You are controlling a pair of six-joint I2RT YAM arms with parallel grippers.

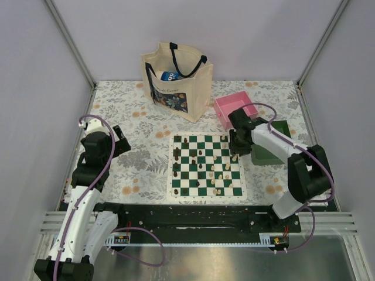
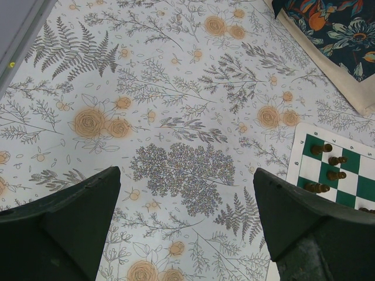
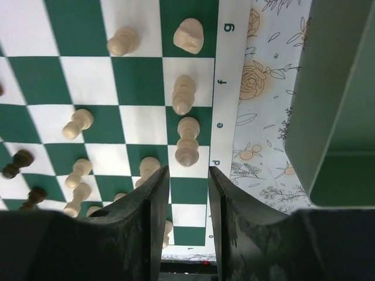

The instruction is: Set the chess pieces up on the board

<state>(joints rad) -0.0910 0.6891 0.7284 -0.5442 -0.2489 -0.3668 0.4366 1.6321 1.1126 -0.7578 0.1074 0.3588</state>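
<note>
The green-and-white board (image 1: pixel 208 136) lies mid-table. Dark chess pieces (image 1: pixel 177 155) stand mostly on its left half and cream pieces (image 1: pixel 227 165) on its right half, several of them off their rows. My right gripper (image 1: pixel 235 153) hovers over the board's right edge. In the right wrist view the gripper (image 3: pixel 187 172) is open by a narrow gap with nothing between its fingers. A cream piece (image 3: pixel 188 146) stands just beyond the tips on the board (image 3: pixel 140 82). My left gripper (image 1: pixel 120 143) is wide open and empty (image 2: pixel 187 199) over the floral cloth, left of the board corner (image 2: pixel 299 158) with its dark pieces (image 2: pixel 321 148).
A cream tote bag (image 1: pixel 176 79) stands behind the board and shows in the left wrist view (image 2: pixel 328 35). A pink tray (image 1: pixel 234 108) sits behind the board's back right corner and a green tray (image 1: pixel 270 146) right of the board. The green tray's wall (image 3: pixel 328 117) is close to my right gripper.
</note>
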